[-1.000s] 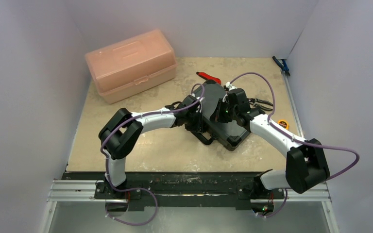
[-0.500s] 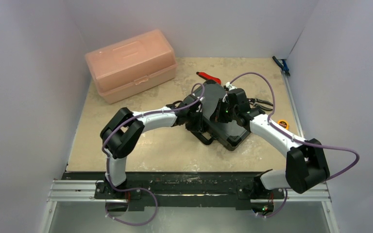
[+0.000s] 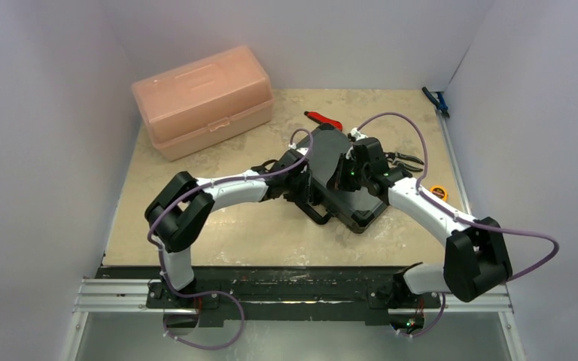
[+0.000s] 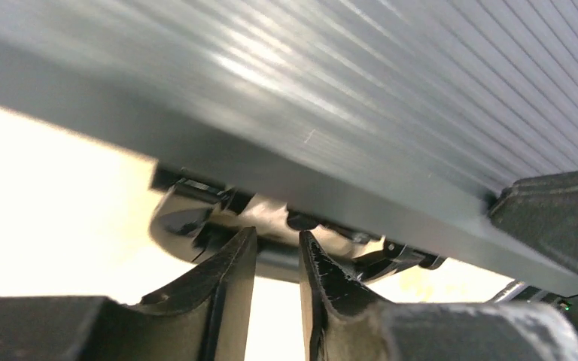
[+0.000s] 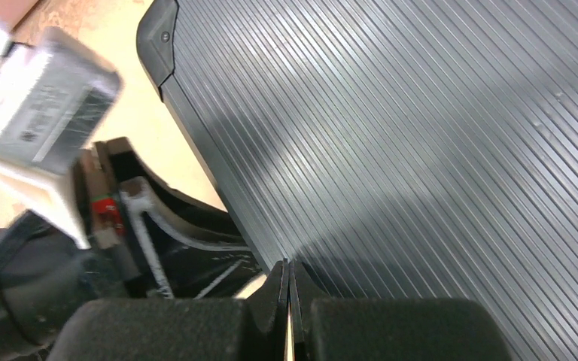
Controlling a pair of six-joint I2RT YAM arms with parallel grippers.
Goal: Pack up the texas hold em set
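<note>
The black briefcase (image 3: pixel 357 204) lies mid-table with its ribbed lid (image 3: pixel 330 144) closed and its handle (image 3: pixel 317 214) facing me. My left gripper (image 3: pixel 307 186) is at the case's left edge, by the lid rim. In the left wrist view (image 4: pixel 278 235) its jaws stand a narrow gap apart with nothing between them, and the lid (image 4: pixel 391 90) is at the top. My right gripper (image 3: pixel 344 173) is shut and empty, its tips (image 5: pixel 287 265) against the lid's ribbed outer face (image 5: pixel 421 135). The chip stacks, dice and orange disc are hidden.
A translucent pink box (image 3: pixel 203 98) stands at the back left. A red-handled tool (image 3: pixel 322 118) lies behind the case, a black tool (image 3: pixel 406 159) to its right, a yellow tape measure (image 3: pixel 439 192) near the right edge, and a blue-handled tool (image 3: pixel 436 101) in the far right corner.
My left arm's elbow has shifted left and lower, and its wrist has edged away from the case. The case and my right arm have barely moved.
</note>
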